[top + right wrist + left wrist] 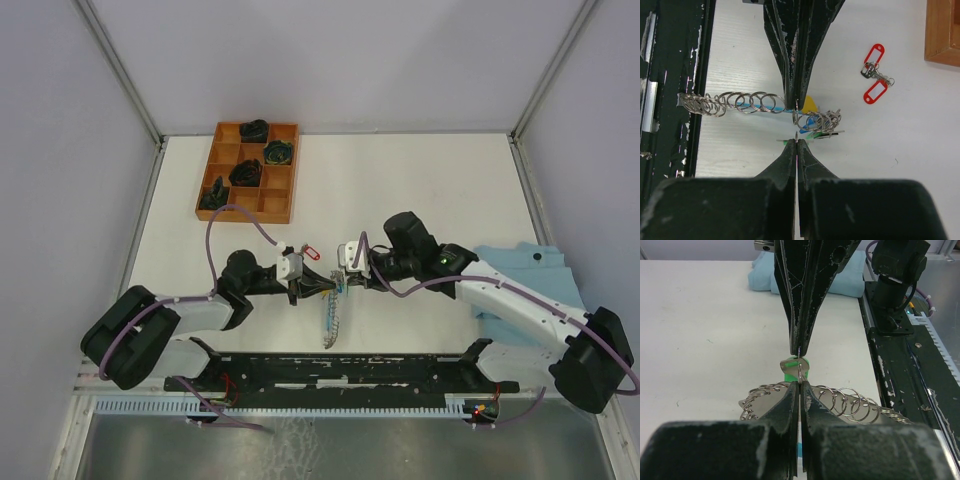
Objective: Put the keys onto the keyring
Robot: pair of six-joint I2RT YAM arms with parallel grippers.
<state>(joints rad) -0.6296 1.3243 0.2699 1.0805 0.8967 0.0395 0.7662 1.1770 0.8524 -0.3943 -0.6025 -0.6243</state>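
The keyring (740,102), a floppy chain of linked silver rings with a light-blue section, was held up above the white table (420,180) in the lower middle of the overhead view, just ahead of the black base rail (350,368). The left gripper (799,386) and right gripper (796,141) met tip to tip at its upper end, both fully closed, each pinching a thin wire ring of it. Two red-tagged keys (874,75) lay apart nearby. A wooden tray (274,200) sat at upper left.
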